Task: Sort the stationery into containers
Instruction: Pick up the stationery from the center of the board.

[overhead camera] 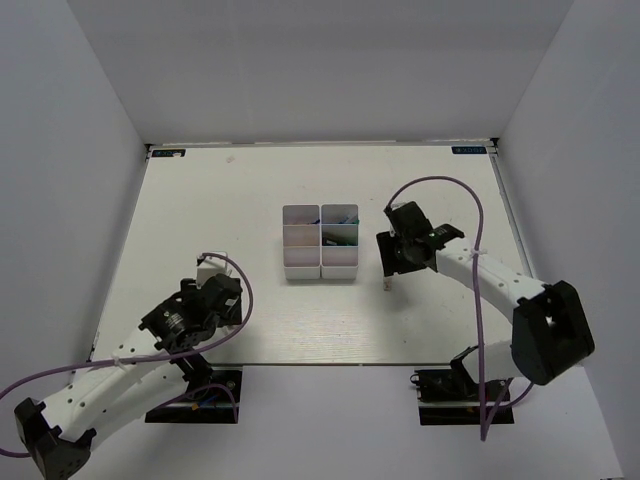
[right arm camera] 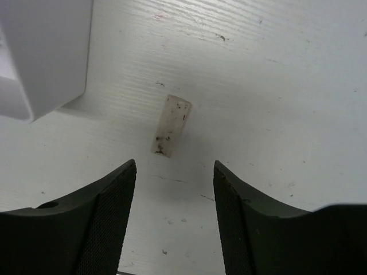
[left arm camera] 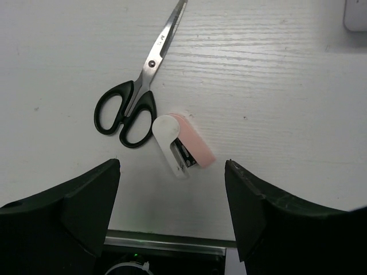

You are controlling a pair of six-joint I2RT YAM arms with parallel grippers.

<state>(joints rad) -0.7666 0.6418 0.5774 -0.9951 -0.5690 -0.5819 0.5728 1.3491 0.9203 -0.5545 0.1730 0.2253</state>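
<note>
- The tiny tan block [right arm camera: 171, 125] lies flat on the table [right arm camera: 287, 86], near the corner of the bins [overhead camera: 320, 243]. Its long axis runs almost straight away from my wrist camera, with the far end leaning slightly right.
- It's a dull rectangular slab, speckled dark (rather grubby).
- My right claw [right arm camera: 175, 166] hangs above it, spread wide and gripping nothing.
- My left claw [left arm camera: 172, 166] is spread too, over the pink piece [left arm camera: 192, 144], a rounded pink-and-white thing lying diagonally.
- Just beside it lie scissors [left arm camera: 150, 66], with black loop handles and steel blades pointing up-right.
- The bins are white square cells, two by three. Two right-hand cells hold dark and teal items, too small to name.
</note>
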